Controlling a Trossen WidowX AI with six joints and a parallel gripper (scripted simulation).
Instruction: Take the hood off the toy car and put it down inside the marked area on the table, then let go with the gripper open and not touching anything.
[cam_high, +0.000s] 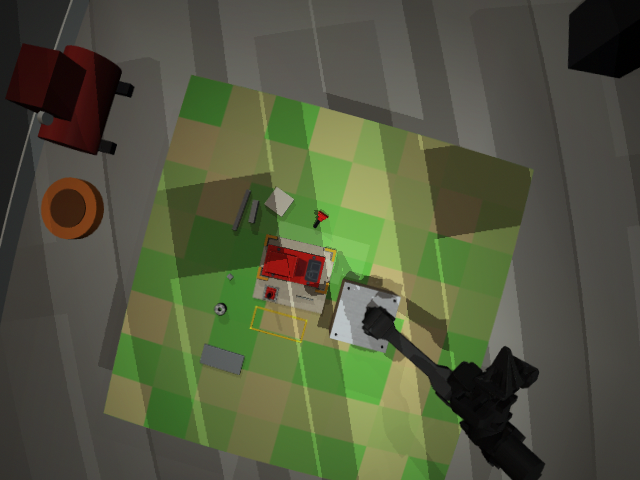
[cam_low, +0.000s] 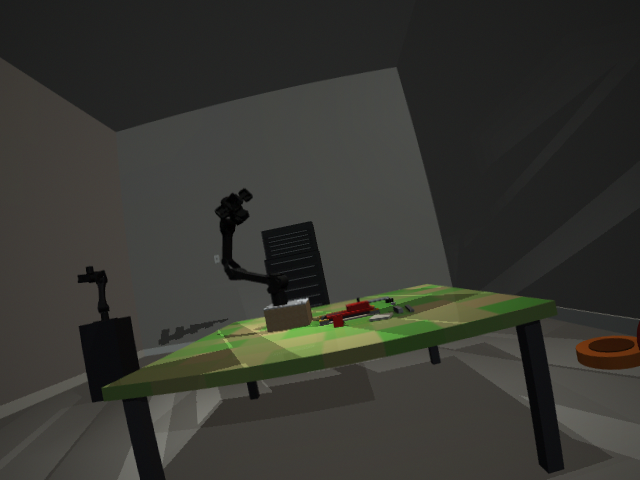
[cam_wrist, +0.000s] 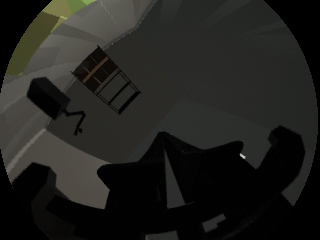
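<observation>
- Tabletop (cam_high: 330, 444) (cam_low: 336, 351): in the top view, a toy car (cam_high: 312, 269) (cam_low: 357, 311) lies near the centre, well in from every edge.
- Hood (cam_high: 277, 264): the red panel at the car's end toward the left edge; it appears in place on the car.
- Marked area (cam_high: 281, 314): yellow outline beside the car, toward the bottom edge; the hood lies outside it.
- End effector (cam_high: 529, 376) (cam_low: 227, 206) (cam_wrist: 162, 135): fingers together, holding nothing, raised beyond the right edge.
- Grey plate (cam_high: 221, 359): toward the bottom-left corner.
</observation>
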